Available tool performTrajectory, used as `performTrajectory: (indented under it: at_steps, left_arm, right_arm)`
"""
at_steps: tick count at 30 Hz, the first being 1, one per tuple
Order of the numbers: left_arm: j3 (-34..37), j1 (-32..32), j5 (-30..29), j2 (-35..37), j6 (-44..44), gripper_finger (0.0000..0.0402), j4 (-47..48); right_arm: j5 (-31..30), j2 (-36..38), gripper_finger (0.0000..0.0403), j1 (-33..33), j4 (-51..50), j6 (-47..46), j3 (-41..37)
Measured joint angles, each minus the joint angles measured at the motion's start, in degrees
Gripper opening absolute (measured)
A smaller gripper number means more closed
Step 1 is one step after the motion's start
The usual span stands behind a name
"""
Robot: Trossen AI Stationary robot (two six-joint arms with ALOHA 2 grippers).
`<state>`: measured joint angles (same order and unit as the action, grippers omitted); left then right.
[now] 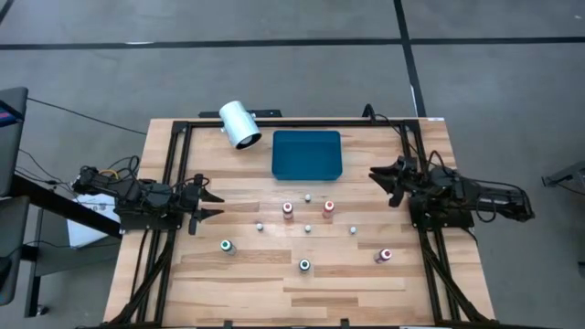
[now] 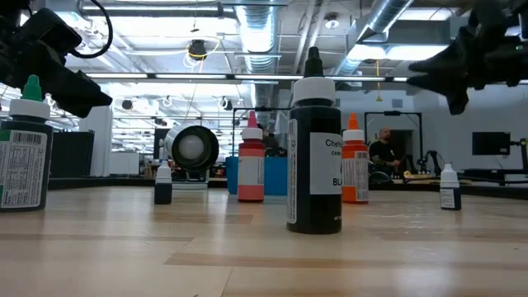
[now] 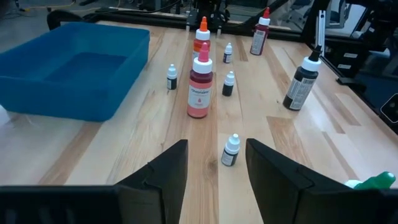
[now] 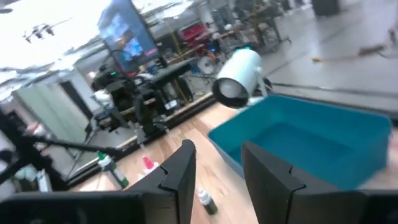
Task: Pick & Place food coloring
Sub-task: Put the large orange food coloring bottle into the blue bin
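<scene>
Food coloring bottles [image 1: 288, 209] untouched | left tool [image 1: 208, 206] part open, empty | right tool [image 1: 386, 185] part open, empty

looks like a robotics lab or workshop in a big open industrial space. exposed silver ducts [image 2: 388, 21] and pipes run across the ceiling with strip lights, and the floor [image 1: 274, 64] is plain grey concrete with dark lines. the wooden table [image 1: 274, 274] sits in a black metal frame with loose cables [image 1: 110, 174] trailing off one side. behind it there are more benches, a monitor [image 4: 127, 34], and a person [image 2: 384, 148] sitting at a desk.
</scene>
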<state>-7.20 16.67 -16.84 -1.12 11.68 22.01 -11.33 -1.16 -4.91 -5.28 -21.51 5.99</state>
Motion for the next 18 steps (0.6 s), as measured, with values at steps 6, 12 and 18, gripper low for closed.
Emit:
performTrajectory:
  at_steps: [6,12,18]
  left_arm:
    - [0.00,0.01,0.00,0.01,0.02,0.0153,-0.01]
    - [0.00,0.00,0.00,0.00,0.02,0.0153,-0.01]
    - [0.00,0.01,-0.02,0.01,0.02,0.0153,-0.01]
  right_arm:
    - [-0.40,-7.78,0.0115,3.42,-3.83,4.55,8.15]
    - [-0.63,-23.18,0.0115,6.15,-16.51,6.60,20.31]
    - [-0.62,-39.29,0.0115,7.79,-27.60,10.37,31.78]
